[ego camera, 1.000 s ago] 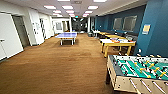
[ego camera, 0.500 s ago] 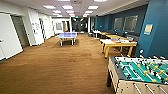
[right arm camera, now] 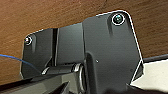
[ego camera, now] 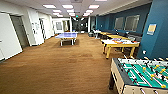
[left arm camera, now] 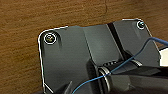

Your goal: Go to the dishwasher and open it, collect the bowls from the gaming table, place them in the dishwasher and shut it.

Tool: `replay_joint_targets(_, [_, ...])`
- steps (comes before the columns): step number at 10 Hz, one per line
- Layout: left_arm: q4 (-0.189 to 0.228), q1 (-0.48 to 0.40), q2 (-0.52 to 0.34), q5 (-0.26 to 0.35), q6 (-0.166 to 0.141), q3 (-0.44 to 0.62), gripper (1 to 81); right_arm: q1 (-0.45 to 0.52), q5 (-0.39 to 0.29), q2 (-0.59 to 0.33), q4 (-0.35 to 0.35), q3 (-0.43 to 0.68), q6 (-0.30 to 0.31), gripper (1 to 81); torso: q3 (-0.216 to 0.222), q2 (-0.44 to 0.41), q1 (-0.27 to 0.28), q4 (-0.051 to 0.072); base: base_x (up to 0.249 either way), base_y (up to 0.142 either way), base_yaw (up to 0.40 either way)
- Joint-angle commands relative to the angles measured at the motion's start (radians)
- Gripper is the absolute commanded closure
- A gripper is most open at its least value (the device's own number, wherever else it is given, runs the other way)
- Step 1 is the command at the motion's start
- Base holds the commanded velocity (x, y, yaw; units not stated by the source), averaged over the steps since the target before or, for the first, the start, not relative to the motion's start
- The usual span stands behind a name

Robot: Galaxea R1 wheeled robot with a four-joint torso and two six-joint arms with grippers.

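The gaming table [ego camera: 119, 43], white-topped with a yellow edge and yellow legs, stands ahead on the right along the blue wall. Small colourful things lie on its top, too blurred to tell whether they are the bowls. The dishwasher is out of view. Both wrist views look down on brown carpet past the robot's own dark plate.
A foosball table [ego camera: 140, 75] with a green field is close at the lower right. A blue ping-pong table [ego camera: 67, 35] stands mid-room further ahead. More yellow tables [ego camera: 113, 36] line the blue wall [ego camera: 155, 42]. White walls and doors [ego camera: 10, 37] run along the left. Open brown carpet [ego camera: 62, 67] lies ahead.
The whole head view has shifted slightly, so the camera has moved a little. Nothing in the room has moved.
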Motion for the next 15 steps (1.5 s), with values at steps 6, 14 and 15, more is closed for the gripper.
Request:
replay_joint_targets(6, [-0.001,-0.048,0.003,0.047,0.005,-0.002,1.0,0.047,-0.046,0.001,0.002,-0.002,0.001,1.0,0.000,0.000,0.000,0.000,0.183,0.010,0.000])
replay_joint_targets(14, [-0.003,-0.047,0.003,0.046,0.005,0.002,1.0,0.046,-0.046,0.006,0.002,0.003,0.001,1.0,0.001,-0.001,-0.002,0.000,0.193,0.000,0.000])
replay_joint_targets(15, [-0.001,-0.047,0.003,0.046,0.005,0.002,1.0,0.047,-0.046,0.006,0.002,0.003,0.001,1.0,0.000,0.000,-0.001,0.000,0.197,0.000,0.000])
